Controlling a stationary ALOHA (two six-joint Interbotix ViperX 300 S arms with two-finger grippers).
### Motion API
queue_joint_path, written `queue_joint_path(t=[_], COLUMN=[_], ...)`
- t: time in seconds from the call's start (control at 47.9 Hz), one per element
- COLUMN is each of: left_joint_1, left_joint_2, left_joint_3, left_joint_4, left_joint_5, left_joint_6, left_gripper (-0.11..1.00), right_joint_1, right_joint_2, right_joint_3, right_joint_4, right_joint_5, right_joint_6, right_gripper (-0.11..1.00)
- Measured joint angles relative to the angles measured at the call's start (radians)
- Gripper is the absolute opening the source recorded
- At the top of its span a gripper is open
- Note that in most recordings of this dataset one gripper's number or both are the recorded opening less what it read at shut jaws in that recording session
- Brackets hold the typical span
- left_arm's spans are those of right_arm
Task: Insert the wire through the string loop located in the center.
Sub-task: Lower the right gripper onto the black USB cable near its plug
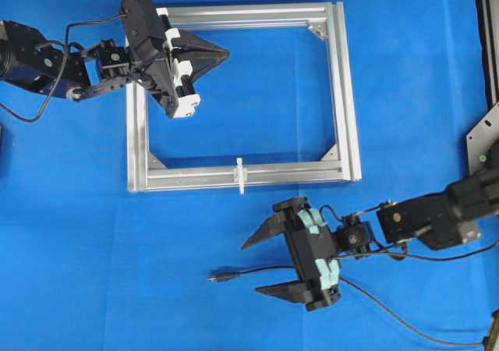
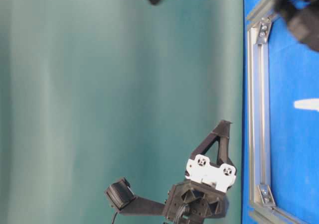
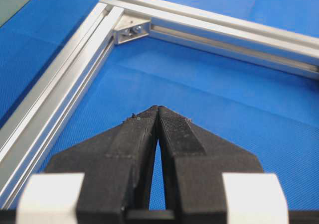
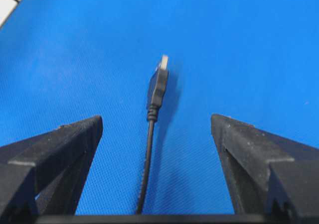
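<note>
- Overhead view: we found the step to be reaching for the thin black wire with its plug tip (image 1: 234, 274), which lay on the blue table (image 1: 78, 288) between the spread fingers of the right gripper (image 1: 259, 267), untouched. The tiny white string loop (image 1: 241, 175) stood on the near bar of the silver aluminium frame (image 1: 343, 93).
- Table-level view: the left gripper (image 2: 225, 127) hung clear of the table.
- Left wrist view: its tips were clenched on nothing.
- Right wrist view: we judged that the next move called for closing just behind the plug.
</note>
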Motion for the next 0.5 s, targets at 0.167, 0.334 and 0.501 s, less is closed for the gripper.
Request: queue_joint_path(t=[0.167, 0.334, 0.501], left_joint_1=[0.000, 0.000, 0.000], left_joint_2=[0.002, 0.000, 0.000], left_joint_3=[0.000, 0.008, 0.012], left_joint_4=[0.000, 0.000, 0.000], left_joint_5=[0.000, 0.000, 0.000], left_joint_6=[-0.002, 0.000, 0.000], left_gripper=[0.00, 0.00, 0.00], right_joint_1=[0.015, 0.018, 0.018], right_joint_2=[0.054, 0.067, 0.067], right_joint_3=[-0.025, -0.028, -0.029], right_joint_4=[0.044, 0.063, 0.064], right_joint_5=[-0.014, -0.015, -0.015], right_joint_6=[0.000, 0.002, -0.006], right_gripper=[0.81, 0.79, 0.47])
